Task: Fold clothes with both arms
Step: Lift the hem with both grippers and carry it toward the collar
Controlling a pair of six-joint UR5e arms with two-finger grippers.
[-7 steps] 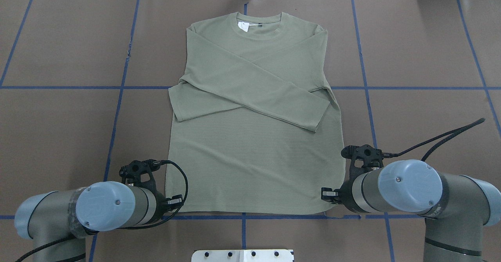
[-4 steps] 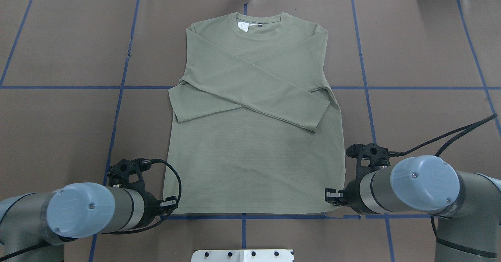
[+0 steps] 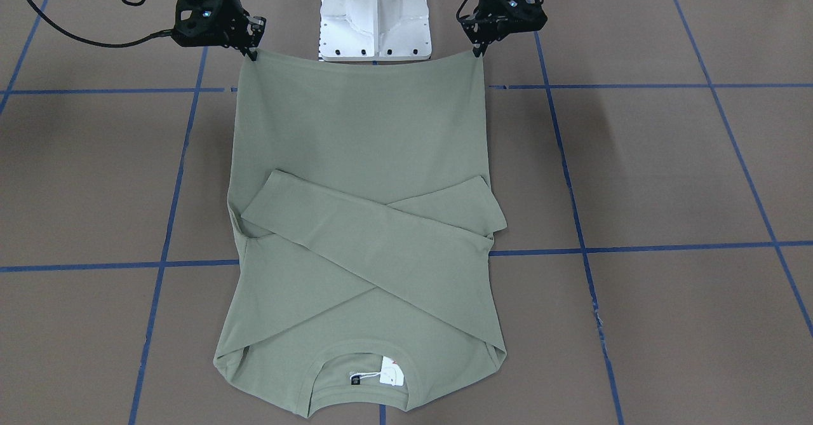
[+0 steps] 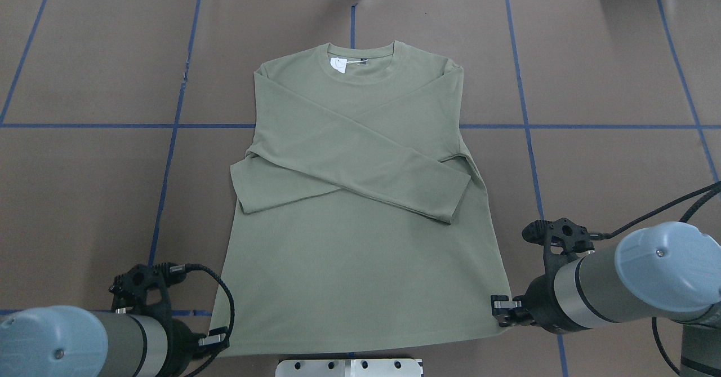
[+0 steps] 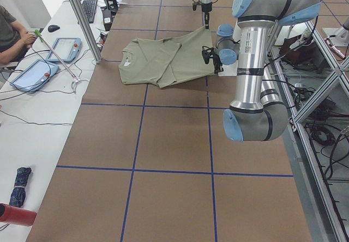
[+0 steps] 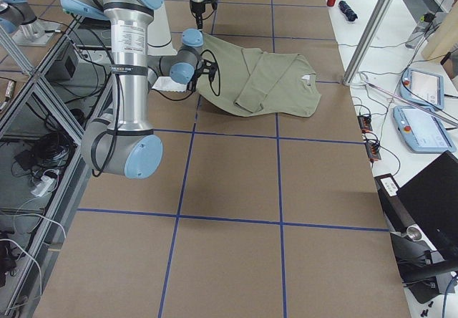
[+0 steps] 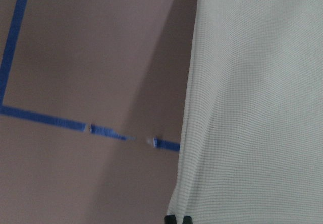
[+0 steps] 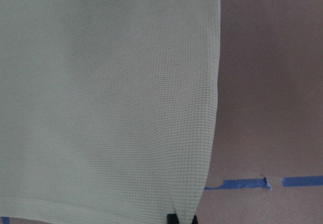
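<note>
**Brown table (image 4: 84, 196), shirt (image 4: 355, 264) held by both hem corners**

Blue tape lines (image 4: 169, 168) cross the paper-covered table. At 7 o'clock in the overhead view, my left pincer (image 4: 217, 339) is clamped tight on the hem's left corner. The green shirt fills the centre, its sleeves (image 4: 360, 165) crossed over the chest. Its white tag (image 4: 338, 65) is at 12 o'clock, and its hem is raised off the surface. At 5 o'clock, my right pincer (image 4: 500, 312) is pinched onto the other hem corner.
</note>
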